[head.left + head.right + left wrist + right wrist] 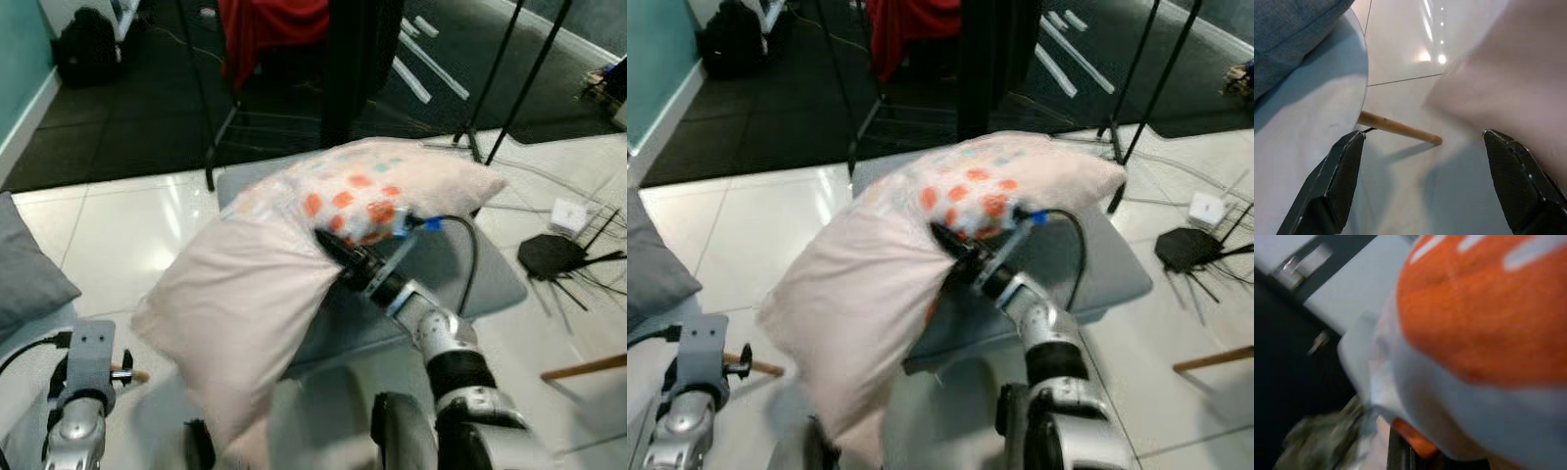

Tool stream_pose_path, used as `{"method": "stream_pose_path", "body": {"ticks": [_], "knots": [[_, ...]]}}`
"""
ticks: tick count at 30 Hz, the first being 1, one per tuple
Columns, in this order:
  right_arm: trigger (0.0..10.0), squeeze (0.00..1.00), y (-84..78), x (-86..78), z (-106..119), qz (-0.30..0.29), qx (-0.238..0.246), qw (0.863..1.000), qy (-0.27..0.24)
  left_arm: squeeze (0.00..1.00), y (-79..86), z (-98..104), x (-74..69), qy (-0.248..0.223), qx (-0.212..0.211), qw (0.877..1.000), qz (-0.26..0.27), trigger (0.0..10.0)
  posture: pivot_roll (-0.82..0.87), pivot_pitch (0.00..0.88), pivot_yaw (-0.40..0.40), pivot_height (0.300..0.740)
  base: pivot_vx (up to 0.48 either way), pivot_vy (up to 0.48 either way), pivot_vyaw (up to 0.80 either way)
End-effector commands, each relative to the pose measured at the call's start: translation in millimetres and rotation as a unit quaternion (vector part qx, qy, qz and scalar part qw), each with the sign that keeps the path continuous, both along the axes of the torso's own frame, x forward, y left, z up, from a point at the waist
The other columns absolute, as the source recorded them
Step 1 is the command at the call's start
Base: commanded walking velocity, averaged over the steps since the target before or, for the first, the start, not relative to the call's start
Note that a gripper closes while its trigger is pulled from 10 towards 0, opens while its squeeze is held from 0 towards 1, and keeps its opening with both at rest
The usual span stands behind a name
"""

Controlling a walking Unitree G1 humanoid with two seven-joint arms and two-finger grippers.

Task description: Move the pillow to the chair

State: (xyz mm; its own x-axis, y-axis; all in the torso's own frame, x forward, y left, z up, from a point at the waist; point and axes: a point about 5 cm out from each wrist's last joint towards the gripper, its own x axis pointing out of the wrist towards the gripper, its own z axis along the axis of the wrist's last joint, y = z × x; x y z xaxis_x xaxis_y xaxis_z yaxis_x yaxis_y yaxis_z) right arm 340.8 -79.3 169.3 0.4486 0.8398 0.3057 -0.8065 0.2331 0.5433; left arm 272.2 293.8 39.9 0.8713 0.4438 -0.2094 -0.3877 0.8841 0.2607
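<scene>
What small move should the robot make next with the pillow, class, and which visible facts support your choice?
Probably lower the pillow onto the grey chair seat and then release it: the right gripper holds it by its fabric above the seat, and one end droops beyond the seat's near edge.

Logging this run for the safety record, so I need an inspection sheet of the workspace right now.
Surface: glossy white tile floor, dark mat beyond.
Job's things: pink pillow with orange dots held up over the grey chair seat.
Clutter: grey cushion, black bag, red cloth.
Grippers: right gripper shut on the pillow; left gripper open, low, holding nothing.
Cables: black cable at right wrist; router and wires on floor.
Surroundings: black stand legs, teal wall.
</scene>
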Motion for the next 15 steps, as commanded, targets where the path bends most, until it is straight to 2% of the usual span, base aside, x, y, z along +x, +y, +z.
{"method": "stream_pose_path", "body": {"ticks": [1, 5, 6, 7, 15], "knots": [[0.0, 0.0, 12.6, -11.9, 24.9, 0.06, 0.016, 0.997, -0.054, 0.0, 4.8, -8.2, -8.5, 0.009, -0.01, 1.0, 0.026, 10.0, -0.06, 0.125, -0.026, 0.37, 0.0, 0.0, 0.0], [0.0, 0.0, 10.0, -11.8, 30.2, 0.055, 0.011, 0.996, -0.065, 0.0, 4.4, -7.8, -7.2, 0.007, -0.011, 1.0, 0.029, 10.0, -0.07, 0.122, -0.028, 0.37, 0.0, 0.0, 0.0], [1.5, 0.0, 5.9, -10.7, 33.5, 0.05, 0.008, 0.996, -0.073, 0.0, 4.5, -6.9, -6.1, 0.004, -0.012, 0.999, 0.03, 10.0, -0.08, 0.119, -0.029, 0.37, 0.0, 0.0, 0.0], [10.0, 0.0, 0.5, -9.6, 36.7, 0.041, 0.005, 0.996, -0.077, 0.0, 5.2, -5.5, -4.7, 0.0, -0.014, 0.999, 0.033, 10.0, -0.08, 0.113, -0.028, 0.37, 0.0, 0.0, 0.0], [10.0, 0.0, -10.7, -11.5, 38.3, 0.011, -0.009, 0.998, -0.06, 0.0, 8.2, 0.0, 0.8, -0.009, -0.017, 0.999, 0.048, 10.0, -0.09, 0.107, -0.032, 0.39, 0.0, 0.0, 0.0]]}}
